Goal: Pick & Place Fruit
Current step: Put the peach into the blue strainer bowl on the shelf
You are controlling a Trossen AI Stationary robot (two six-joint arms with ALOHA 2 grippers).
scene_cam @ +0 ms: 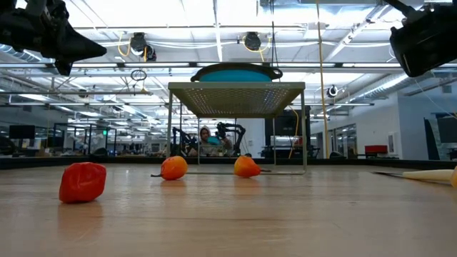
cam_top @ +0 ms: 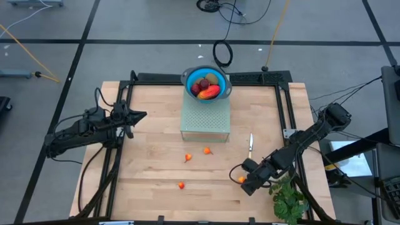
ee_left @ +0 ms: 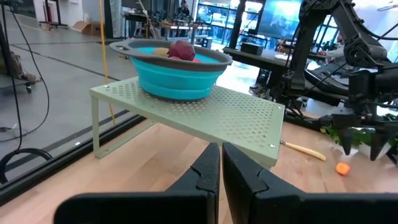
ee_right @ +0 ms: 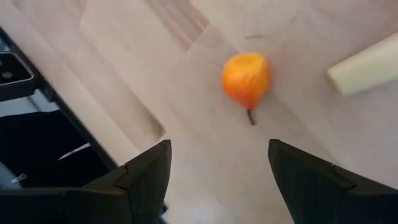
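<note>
A blue bowl stands on a green perforated shelf at the table's far side. It holds a mango, a brown kiwi and two dark-red balls. Several tiny orange-red fruits lie on the wood: two near the shelf, one nearer the front, and one just ahead of my right gripper. That gripper is open, tipped downward above the table, and touches nothing. My left gripper is shut and hovers level at the table's left, pointing toward the shelf.
A slim pale-handled knife lies on the table just beyond my right gripper, its handle end beside the small fruit. A green leafy bunch lies at the front right corner. Black frame rails run along the table's sides.
</note>
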